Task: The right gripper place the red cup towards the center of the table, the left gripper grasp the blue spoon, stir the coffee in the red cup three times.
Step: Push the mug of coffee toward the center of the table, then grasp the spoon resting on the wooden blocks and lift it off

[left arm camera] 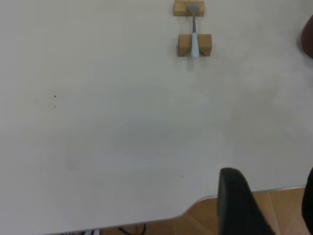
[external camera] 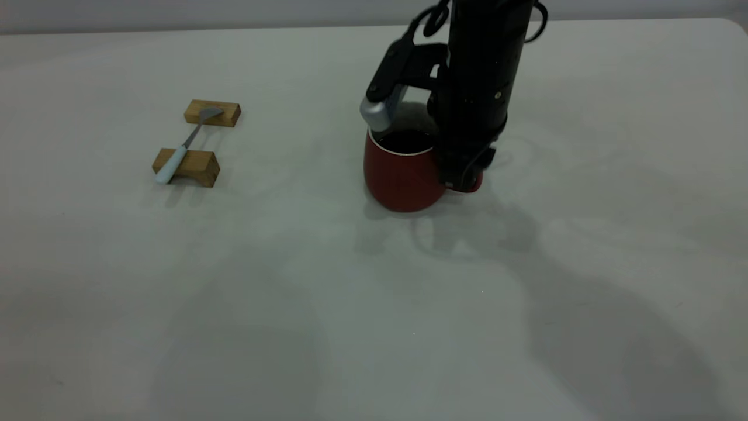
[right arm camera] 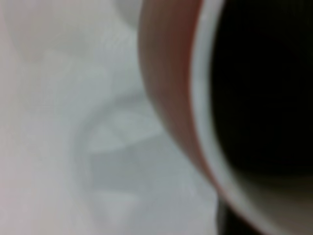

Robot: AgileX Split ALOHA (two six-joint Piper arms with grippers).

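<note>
The red cup (external camera: 400, 175) stands on the table (external camera: 292, 304) a little right of centre, with dark coffee (external camera: 406, 140) in it. My right gripper (external camera: 463, 175) comes down from above on the cup's right side and is opening at the handle. In the right wrist view the cup's wall (right arm camera: 166, 73) and the coffee (right arm camera: 264, 88) fill the right part of the frame. The blue spoon (external camera: 184, 146) lies at the left across two wooden blocks (external camera: 196, 166), bowl on the far block. My left gripper (left arm camera: 271, 208) is open near the table's edge, far from the spoon (left arm camera: 194, 36).
The far wooden block (external camera: 212, 113) carries the spoon's bowl. The right arm's silver cylinder (external camera: 377, 114) hangs just over the cup's left rim. The table's edge with a rounded corner (left arm camera: 190, 208) lies by the left gripper, with wooden floor beyond.
</note>
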